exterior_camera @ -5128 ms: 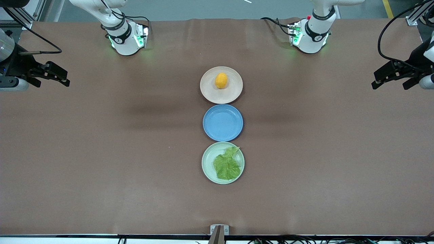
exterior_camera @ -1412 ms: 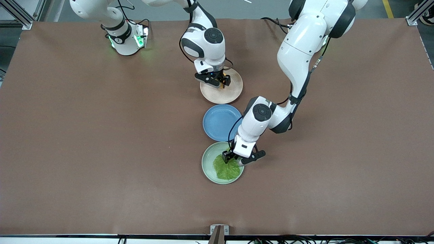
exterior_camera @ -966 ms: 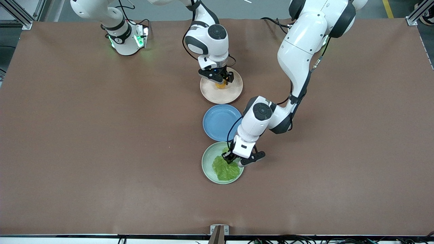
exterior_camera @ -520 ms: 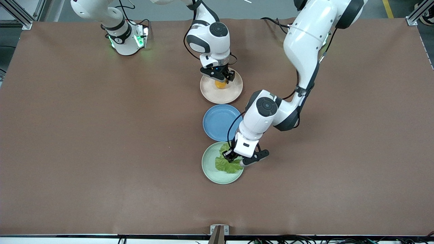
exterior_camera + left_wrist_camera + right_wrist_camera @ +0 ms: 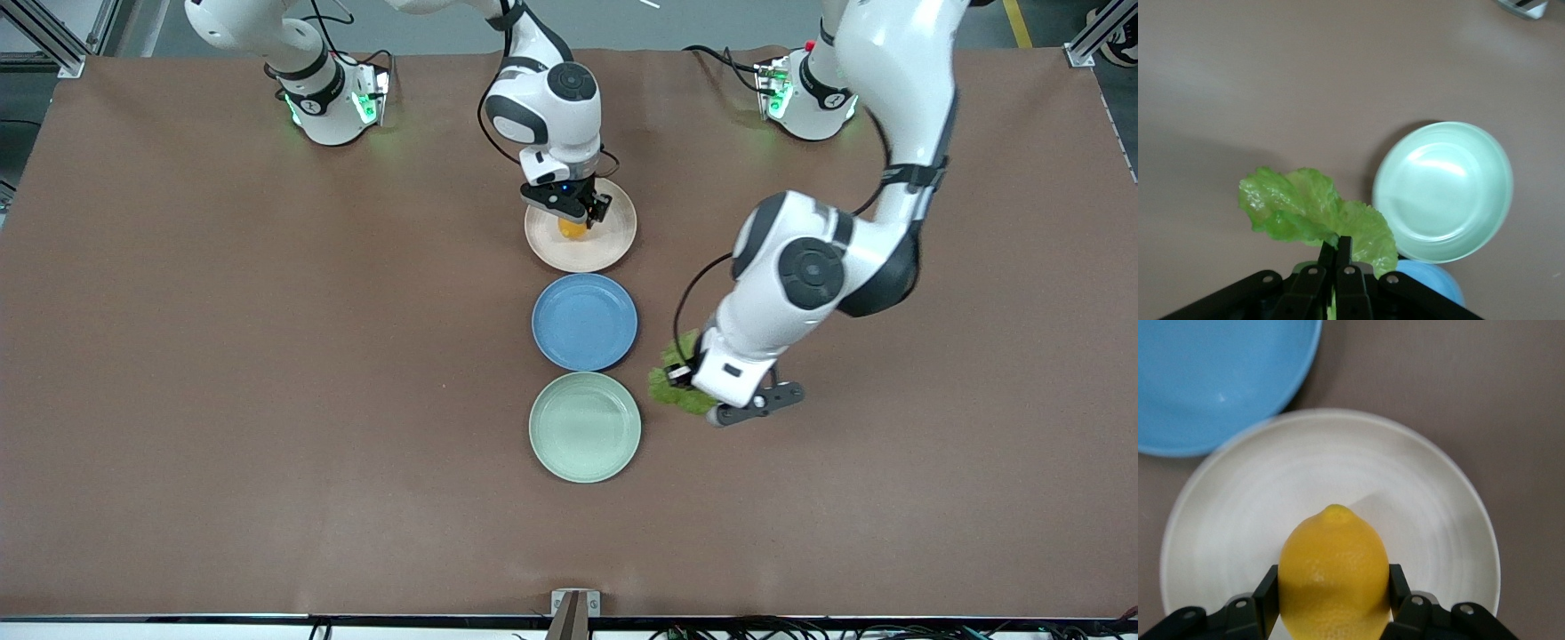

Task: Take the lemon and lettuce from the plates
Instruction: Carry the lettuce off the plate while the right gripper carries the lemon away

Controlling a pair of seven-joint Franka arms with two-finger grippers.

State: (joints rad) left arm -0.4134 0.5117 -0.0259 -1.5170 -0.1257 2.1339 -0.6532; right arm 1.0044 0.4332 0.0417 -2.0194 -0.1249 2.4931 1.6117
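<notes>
Lettuce (image 5: 674,389) has left the mint plate (image 5: 584,428) since half a second ago: my left arm has swung it off toward its own end of the worktop, and that plate now sits bare near the middle of the worktop. On the right arm little has changed over that half second.

Starting with the right gripper (image 5: 569,212), it is down over the beige plate (image 5: 581,224), which lies toward the base edge of the worktop. Its fingers (image 5: 1266,592) are closed against both flanks of the lemon (image 5: 1333,572), partly parted by the fruit's width. From the wrist camera, the lemon's long axis runs straight out from the gripper, its nub pointing away, so the grip is across the short axis. I cannot tell whether the lemon has cleared the plate or rests on it. My guess is a straight lift is what comes next, and the fruit sits centred between the fingers for that.

Between the two plates, the blue plate (image 5: 584,321) lies untouched.

Moving on, the left gripper (image 5: 692,388) hangs over bare brown tabletop (image 5: 267,400) just beside the mint plate. Its fingers (image 5: 1338,257) are pinched nearly together on one edge of the lettuce, and the leaf droops outward from the tips.
</notes>
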